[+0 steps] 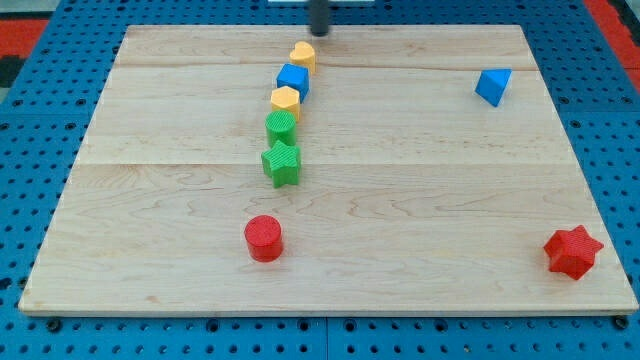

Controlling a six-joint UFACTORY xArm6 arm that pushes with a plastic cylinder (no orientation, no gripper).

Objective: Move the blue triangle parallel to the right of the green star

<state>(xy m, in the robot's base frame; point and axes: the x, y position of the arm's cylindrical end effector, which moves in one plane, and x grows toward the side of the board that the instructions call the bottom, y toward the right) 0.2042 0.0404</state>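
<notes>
We are seeing a yellow block (303, 54) sitting just below the tip (320, 33), slightly toward the view's left. A blue cube (293, 79), a yellow hexagon (285, 99) and a green block (281, 127) are trailing farther down from it in a close line. A red cylinder (264, 238) is standing far below it, and a red star (572, 251) is lying farthest off, toward the view's bottom right. All are resting on a wooden board (420, 200).

1. Five blocks run in a touching line down the board (420, 200), left of centre: yellow block (302, 55), blue cube (293, 79), yellow hexagon (285, 100), green block (281, 127), green star (281, 163).
2. The tip (319, 33) sits just above the line's top end.
3. The red cylinder (264, 238) lies apart, below the star.
4. The blue triangle (492, 86) lies far right, near the top.
5. The red star (572, 251) occupies the bottom-right corner.
</notes>
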